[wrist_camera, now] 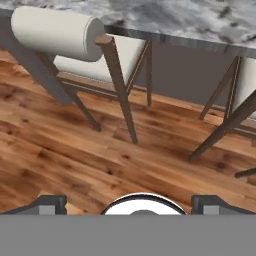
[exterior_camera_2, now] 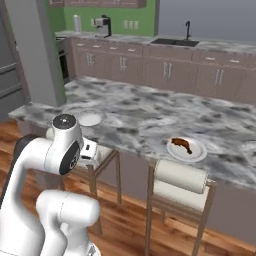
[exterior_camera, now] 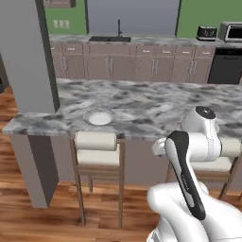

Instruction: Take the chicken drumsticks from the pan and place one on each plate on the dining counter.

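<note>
Marbled stone counter (exterior_camera_2: 150, 120) carries two white plates: one (exterior_camera_2: 187, 149) holds a brown drumstick (exterior_camera_2: 182, 144), the other (exterior_camera: 99, 117) lies bare near the pillar (exterior_camera: 29, 56). The gripper (wrist_camera: 128, 204), jaws spread wide and holding nothing, hangs in front of the counter, higher than its top, facing the wood floor (wrist_camera: 75, 160) and stools (wrist_camera: 80, 45), well apart from both plates.

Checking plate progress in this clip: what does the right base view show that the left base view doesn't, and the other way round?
Right base view: a white plate carrying one chicken drumstick, plus a coffee machine on the far kitchen counter. Left base view: a toaster on that far counter. Both share the marbled dining counter, an empty plate near the grey pillar, the sink and cushioned stools.
</note>
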